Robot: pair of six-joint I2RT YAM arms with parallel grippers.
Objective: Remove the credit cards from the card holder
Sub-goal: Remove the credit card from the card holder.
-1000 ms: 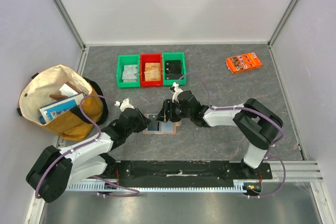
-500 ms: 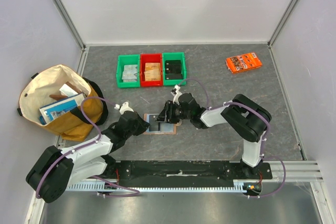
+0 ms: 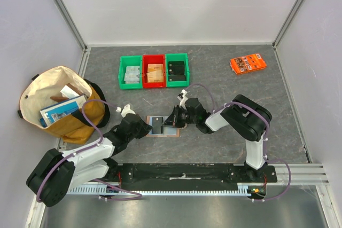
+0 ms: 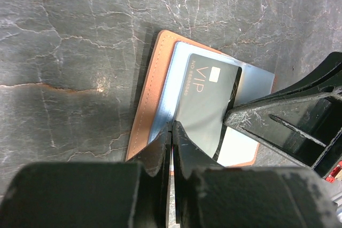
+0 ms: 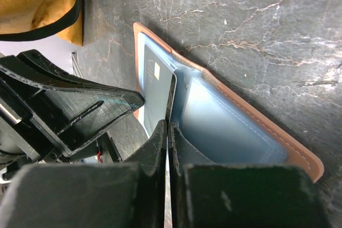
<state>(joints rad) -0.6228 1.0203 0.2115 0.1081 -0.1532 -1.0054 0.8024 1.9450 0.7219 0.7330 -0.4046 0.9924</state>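
Observation:
The card holder lies open on the table, reddish-brown leather with light blue panels. A dark credit card marked VIP sticks out of it at a slant, and its chip faces the right wrist camera. My left gripper is shut at the holder's left end, with a sliver of leather between its tips. My right gripper comes from the other side and is shut on the card's edge. One of its fingers meets the card's right edge.
Three small bins stand at the back: green, red and green, each with items inside. An orange printed packet lies at the back right. A yellow cloth bag sits at the left, close to the left arm.
Both grippers have closed: the left on the holder's left end, the right on the card's edge. The right arm's elbow has drawn in toward the holder.

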